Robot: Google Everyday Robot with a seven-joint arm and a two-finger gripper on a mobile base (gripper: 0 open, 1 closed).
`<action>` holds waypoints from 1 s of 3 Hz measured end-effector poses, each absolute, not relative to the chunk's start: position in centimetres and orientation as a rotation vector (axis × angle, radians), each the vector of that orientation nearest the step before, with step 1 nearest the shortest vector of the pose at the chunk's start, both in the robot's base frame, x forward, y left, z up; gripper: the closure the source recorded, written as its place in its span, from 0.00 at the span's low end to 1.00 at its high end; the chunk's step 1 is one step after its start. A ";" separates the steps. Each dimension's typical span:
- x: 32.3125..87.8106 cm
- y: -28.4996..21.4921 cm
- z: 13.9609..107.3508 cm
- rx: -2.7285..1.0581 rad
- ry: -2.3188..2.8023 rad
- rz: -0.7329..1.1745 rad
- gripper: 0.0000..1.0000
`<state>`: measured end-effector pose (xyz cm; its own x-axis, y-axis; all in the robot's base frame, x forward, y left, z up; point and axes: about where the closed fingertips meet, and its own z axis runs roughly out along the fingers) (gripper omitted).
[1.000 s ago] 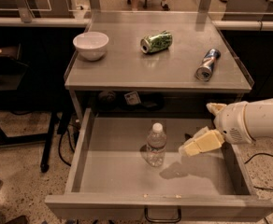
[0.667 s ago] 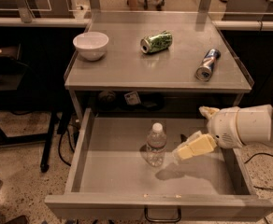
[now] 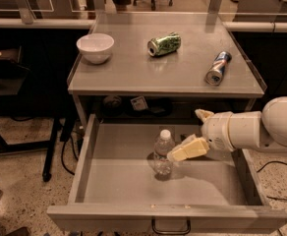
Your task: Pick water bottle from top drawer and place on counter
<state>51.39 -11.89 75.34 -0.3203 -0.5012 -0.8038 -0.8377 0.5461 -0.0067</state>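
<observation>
The water bottle, clear with a white cap, stands upright in the middle of the open top drawer. My gripper reaches in from the right on a white arm, just right of the bottle. It is open; the near cream finger lies close against the bottle's right side and the far finger stands apart behind. The counter is the grey metal top above the drawer.
On the counter stand a white bowl at the left, a green crushed can on its side at the middle and a blue-silver can at the right. The drawer's dark loop handle is at the front.
My gripper has moved left across the drawer towards the bottle, and its near finger now reaches the bottle's side. The bottle has not moved.
</observation>
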 end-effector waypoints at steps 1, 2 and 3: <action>50.7 -11.6 74.4 -1.076 2.006 0.560 0.00; 50.3 -10.6 72.5 -1.070 2.034 0.598 0.00; 50.5 -10.0 71.2 -1.062 2.044 0.629 0.00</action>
<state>50.53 -10.01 71.22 -0.3869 -0.4780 -0.7886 -0.8388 0.5377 0.0855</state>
